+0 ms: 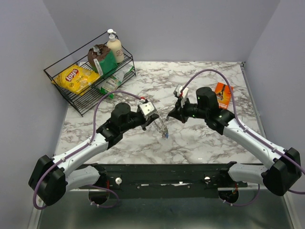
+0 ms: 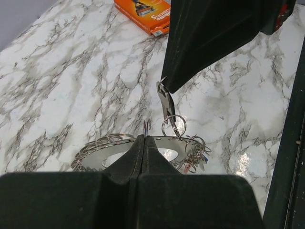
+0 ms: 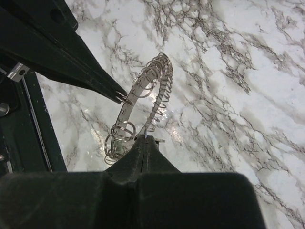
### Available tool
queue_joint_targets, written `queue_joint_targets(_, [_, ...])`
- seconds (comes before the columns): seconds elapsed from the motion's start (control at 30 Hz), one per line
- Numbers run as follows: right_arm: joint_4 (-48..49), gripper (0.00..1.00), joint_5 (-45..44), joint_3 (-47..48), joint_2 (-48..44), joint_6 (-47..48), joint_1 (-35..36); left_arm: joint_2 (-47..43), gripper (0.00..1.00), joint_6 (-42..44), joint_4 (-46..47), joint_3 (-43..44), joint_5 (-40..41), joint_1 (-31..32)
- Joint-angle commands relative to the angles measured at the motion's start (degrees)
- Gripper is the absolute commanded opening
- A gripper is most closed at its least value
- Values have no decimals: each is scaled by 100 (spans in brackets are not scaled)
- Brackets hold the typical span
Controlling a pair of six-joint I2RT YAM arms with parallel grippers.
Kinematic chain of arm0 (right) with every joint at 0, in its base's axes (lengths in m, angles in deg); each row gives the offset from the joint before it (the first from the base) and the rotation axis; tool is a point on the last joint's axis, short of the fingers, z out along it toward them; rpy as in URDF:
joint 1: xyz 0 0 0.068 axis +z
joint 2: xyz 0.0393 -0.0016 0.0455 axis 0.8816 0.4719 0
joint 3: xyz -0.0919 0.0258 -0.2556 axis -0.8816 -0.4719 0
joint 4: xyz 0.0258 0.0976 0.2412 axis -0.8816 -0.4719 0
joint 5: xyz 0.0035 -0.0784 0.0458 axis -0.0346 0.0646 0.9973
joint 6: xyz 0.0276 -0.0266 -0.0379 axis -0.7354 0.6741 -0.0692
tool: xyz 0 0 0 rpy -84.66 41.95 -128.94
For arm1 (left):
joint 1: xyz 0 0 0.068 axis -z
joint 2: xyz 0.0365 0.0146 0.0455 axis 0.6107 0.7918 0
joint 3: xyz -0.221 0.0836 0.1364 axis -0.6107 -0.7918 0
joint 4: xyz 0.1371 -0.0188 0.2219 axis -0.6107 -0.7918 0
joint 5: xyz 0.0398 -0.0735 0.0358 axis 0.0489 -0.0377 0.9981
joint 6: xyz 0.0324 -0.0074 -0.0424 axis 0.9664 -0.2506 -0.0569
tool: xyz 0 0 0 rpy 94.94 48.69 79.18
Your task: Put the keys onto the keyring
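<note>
The keyring [image 2: 95, 153] is a flat grey ring rimmed with many small split rings, held above the marble. My left gripper [image 2: 144, 137] is shut on its near rim. It shows edge-on in the right wrist view [image 3: 139, 90] and small in the top view [image 1: 162, 128]. My right gripper [image 3: 146, 139] is shut on a metal key [image 2: 167, 107]; the key's blade tip is in the fingers and its head meets a split ring [image 2: 174, 125] on the keyring. Blue [image 2: 205, 158] and red [image 2: 187, 168] key heads hang at the keyring's right side. The black key cannot be made out.
An orange packet [image 1: 222, 94] lies at the far right of the marble table. A black wire basket [image 1: 90, 86] with a chips bag, a soap bottle and other items stands at the far left. The black base rail [image 1: 167, 174] runs along the near edge.
</note>
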Motion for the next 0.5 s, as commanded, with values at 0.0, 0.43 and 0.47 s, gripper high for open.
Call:
queue_joint_targets(0.0, [136,0,-131,175,116,173,35,29,0,110,331,69,-520,-24])
queue_joint_targets(0.43, [303,0,-9,245,283,199,35,346,0,84,111,324,-811,-15])
queue_joint_targets(0.47, [303,0,44,228,266,173,35,311,0,75,129,298,-741,-24])
